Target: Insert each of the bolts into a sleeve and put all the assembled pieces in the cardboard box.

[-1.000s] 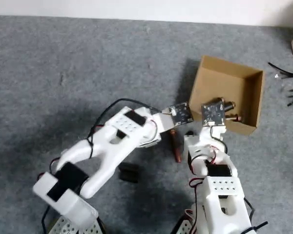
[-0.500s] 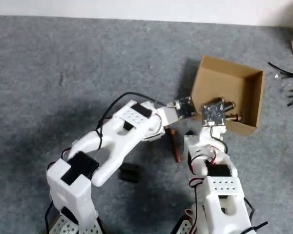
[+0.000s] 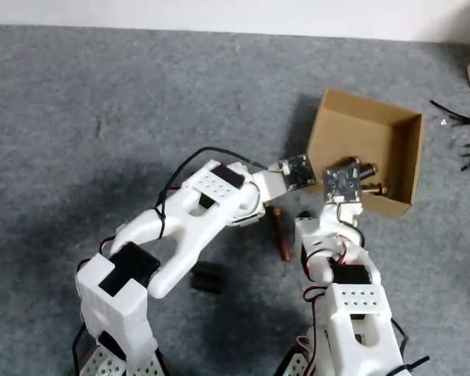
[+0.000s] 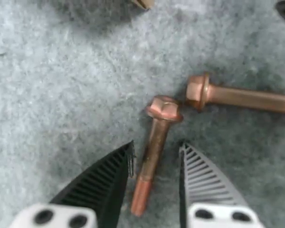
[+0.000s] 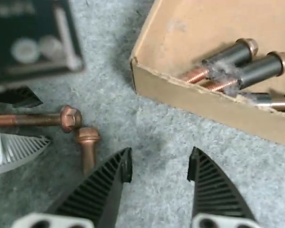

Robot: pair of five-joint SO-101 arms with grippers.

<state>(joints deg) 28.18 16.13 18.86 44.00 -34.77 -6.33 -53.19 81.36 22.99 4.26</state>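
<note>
We take this for a hobby robotics bench or small lab, not a home room. The worktop (image 3: pixel 78 94) is covered in rough grey carpet, with a white wall (image 3: pixel 219 14) behind it. On it we see the left arm (image 3: pixel 188 219) and the right arm (image 3: pixel 352 313), both of white plastic with bare wires (image 3: pixel 171 180) looped outside, a plain cardboard box (image 3: pixel 329 129), loose copper bolts (image 4: pixel 156 142) and small black hardware (image 3: pixel 462 141) scattered at one edge.

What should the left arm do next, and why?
Probably close the left gripper on the bolt. Its jaws stand open on either side of the shank, and that bolt has no sleeve yet. A second bolt lies close by the first one's head, so a slow, gentle squeeze seems wise.
</note>
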